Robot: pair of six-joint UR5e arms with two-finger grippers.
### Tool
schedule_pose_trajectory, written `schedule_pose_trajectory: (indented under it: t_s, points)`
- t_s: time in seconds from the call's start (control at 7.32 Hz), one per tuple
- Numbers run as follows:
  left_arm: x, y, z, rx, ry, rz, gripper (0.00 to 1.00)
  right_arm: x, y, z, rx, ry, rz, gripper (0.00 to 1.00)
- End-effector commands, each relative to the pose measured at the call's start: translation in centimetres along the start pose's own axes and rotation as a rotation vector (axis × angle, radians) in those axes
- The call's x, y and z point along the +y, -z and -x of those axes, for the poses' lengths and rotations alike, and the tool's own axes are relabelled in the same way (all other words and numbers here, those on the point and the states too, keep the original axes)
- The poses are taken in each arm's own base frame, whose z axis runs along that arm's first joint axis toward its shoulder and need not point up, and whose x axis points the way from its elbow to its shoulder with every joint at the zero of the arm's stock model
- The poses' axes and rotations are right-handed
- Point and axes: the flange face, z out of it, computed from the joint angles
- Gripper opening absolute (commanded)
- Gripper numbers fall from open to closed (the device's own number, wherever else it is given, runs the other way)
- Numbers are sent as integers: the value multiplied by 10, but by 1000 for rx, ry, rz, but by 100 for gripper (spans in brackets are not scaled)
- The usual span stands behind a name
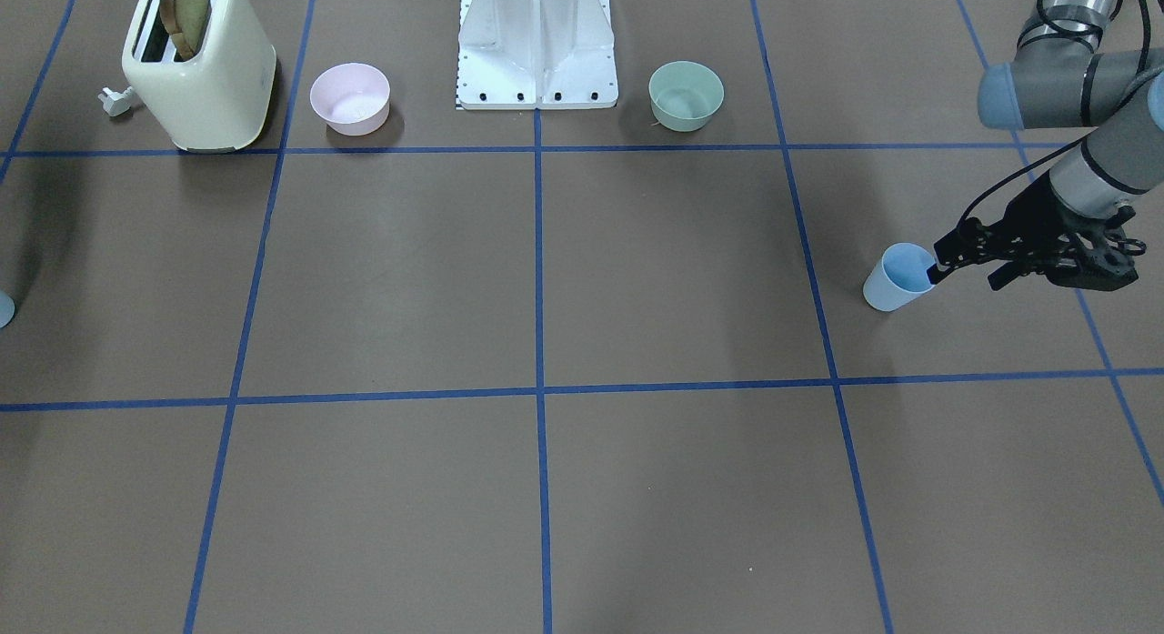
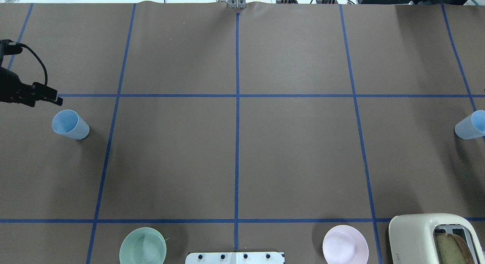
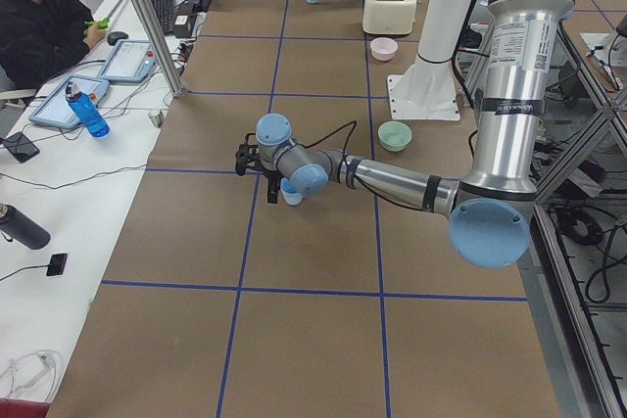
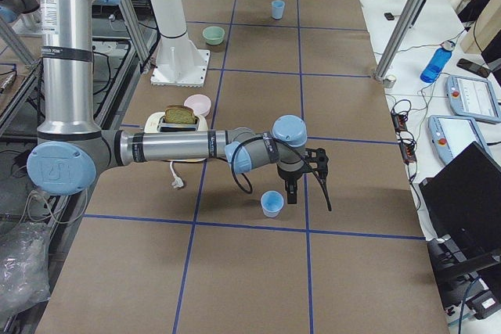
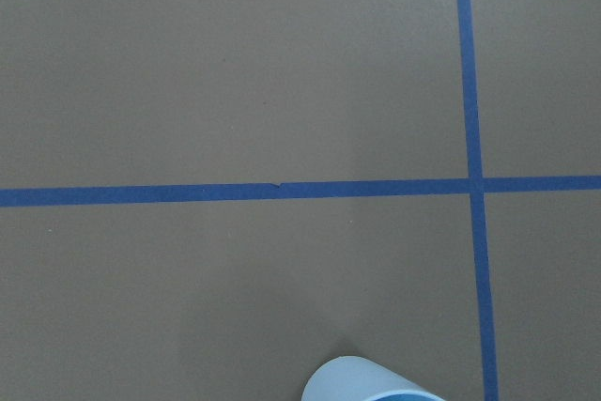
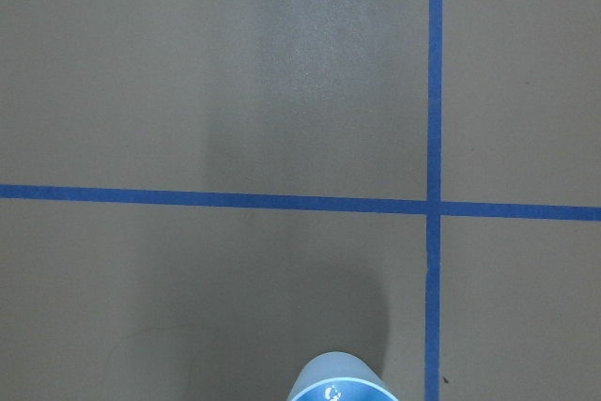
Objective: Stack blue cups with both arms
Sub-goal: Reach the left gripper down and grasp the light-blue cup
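One blue cup (image 2: 70, 124) stands upright at the table's left end, also seen in the front view (image 1: 898, 277) and at the bottom edge of the left wrist view (image 5: 371, 384). My left gripper (image 2: 47, 99) hangs just beyond it, towards the far edge. It looks open and empty, and in the front view (image 1: 966, 275) one finger overlaps the cup's rim. The second blue cup (image 2: 470, 127) stands upright at the right end (image 4: 272, 202) and shows in the right wrist view (image 6: 338, 384). My right gripper (image 4: 291, 195) hangs right beside it. It is open.
A cream toaster (image 1: 200, 70) holding a bread slice, a pink bowl (image 1: 350, 97) and a mint-green bowl (image 1: 686, 95) stand along the robot's side, either side of the white pedestal (image 1: 536, 47). An operator (image 3: 39, 17) sits at a side table.
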Motion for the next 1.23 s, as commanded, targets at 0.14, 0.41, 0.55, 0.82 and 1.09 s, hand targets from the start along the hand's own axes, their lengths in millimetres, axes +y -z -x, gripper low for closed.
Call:
schedule_pose_trajectory:
  t_s: [0.14, 0.41, 0.55, 0.82, 1.09]
  points:
    - [15, -20, -3, -27, -20, 20, 97, -9, 2, 5, -2, 5, -5, 100]
    - [25, -30, -3, -35, -29, 44, 97, -16, 1, 6, -3, 7, -7, 100]
    - [27, -33, -2, -38, -32, 49, 96, -17, 1, 7, -2, 5, -5, 100]
    - [31, -38, -5, -36, -40, 60, 88, -18, 0, 6, -1, 0, -2, 100]
    - [32, -39, -8, -35, -42, 63, 43, -23, 0, 8, 1, -6, 5, 100]
